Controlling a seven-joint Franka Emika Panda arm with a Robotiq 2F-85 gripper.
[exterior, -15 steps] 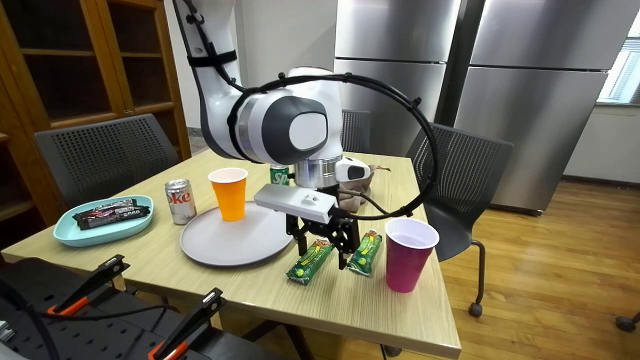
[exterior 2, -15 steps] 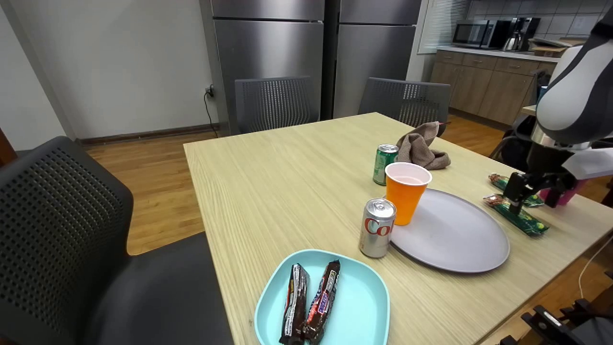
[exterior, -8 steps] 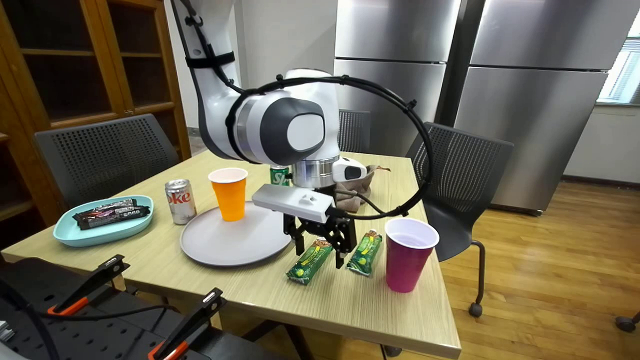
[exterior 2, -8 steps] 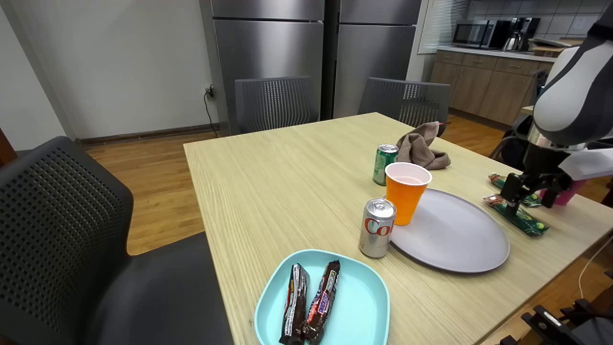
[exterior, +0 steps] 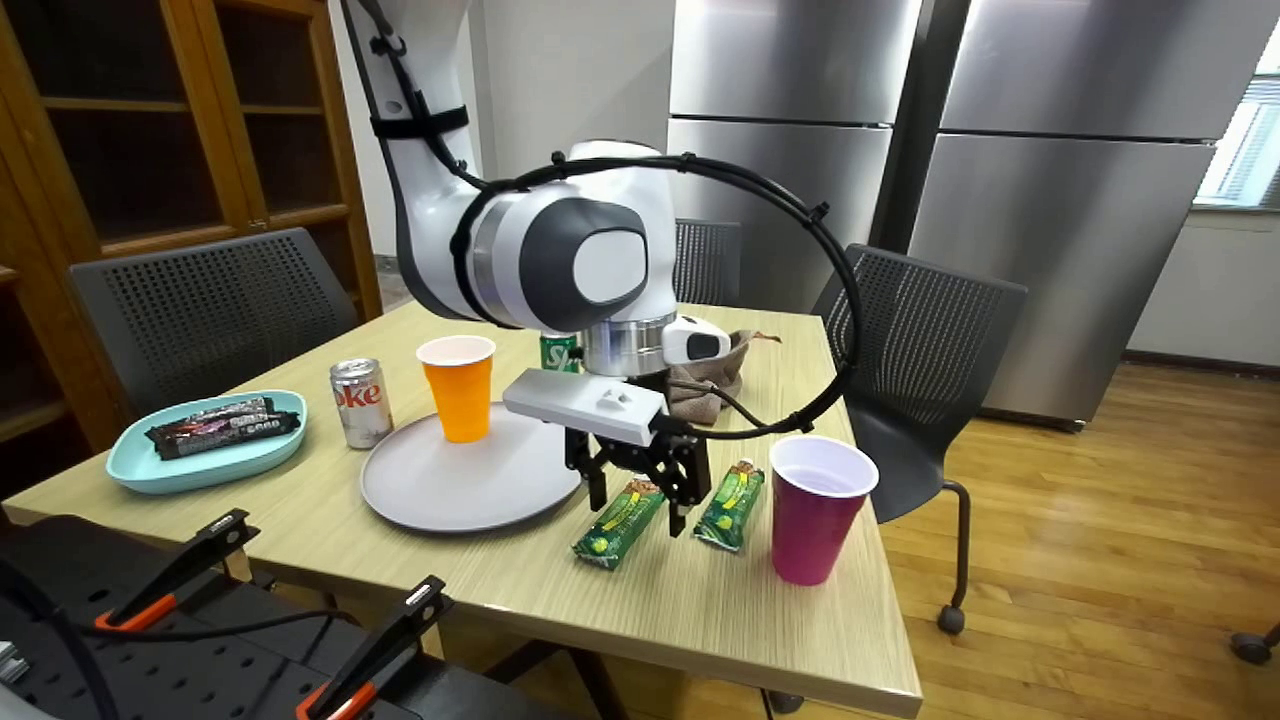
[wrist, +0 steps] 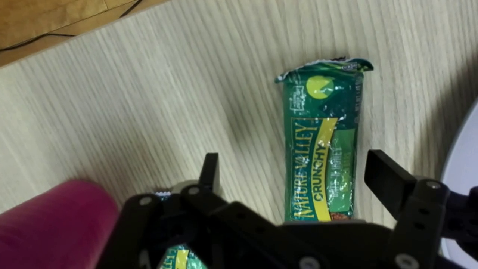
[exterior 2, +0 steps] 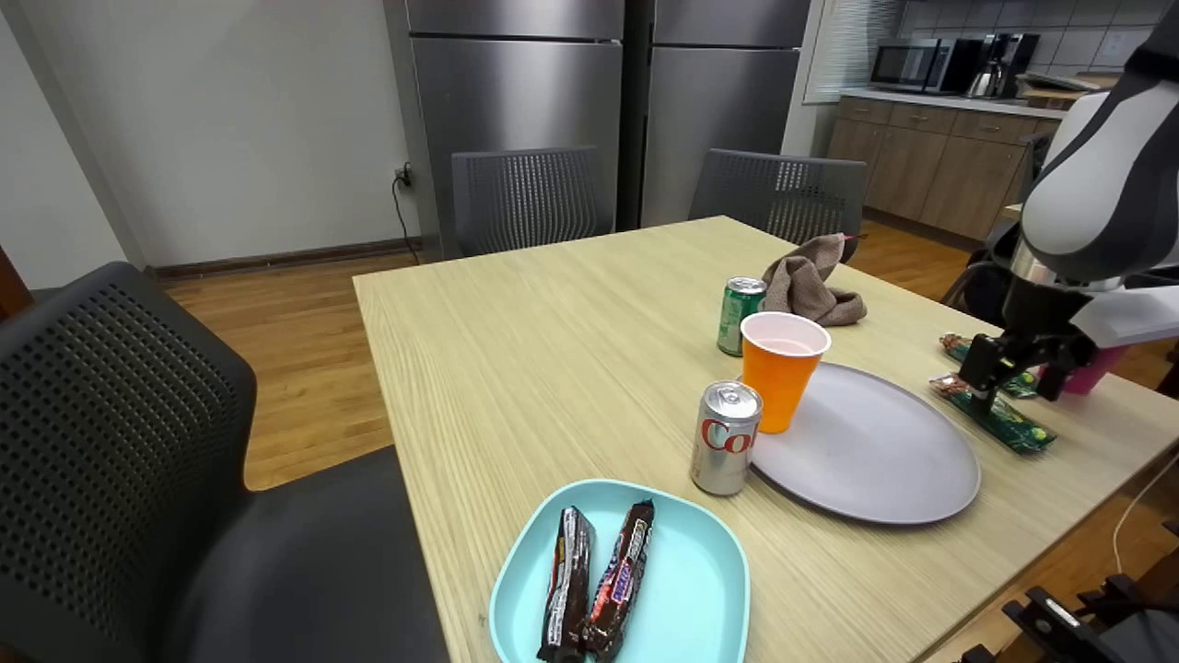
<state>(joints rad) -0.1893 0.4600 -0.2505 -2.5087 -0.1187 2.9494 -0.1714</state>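
We see the empty tool (exterior: 637,518) spread wide over the table (exterior: 750,625), seemingly to clear both sides of the green granola bar (exterior: 622,525) lying just right of the plate (exterior: 450,490).

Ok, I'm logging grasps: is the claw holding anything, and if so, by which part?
Nothing is held. The claw stands open; in the wrist view a green Nature Valley bar shows between its fingers, with gaps on both sides.

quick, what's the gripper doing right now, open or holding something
Gripper: open, holding nothing, over a green bar.
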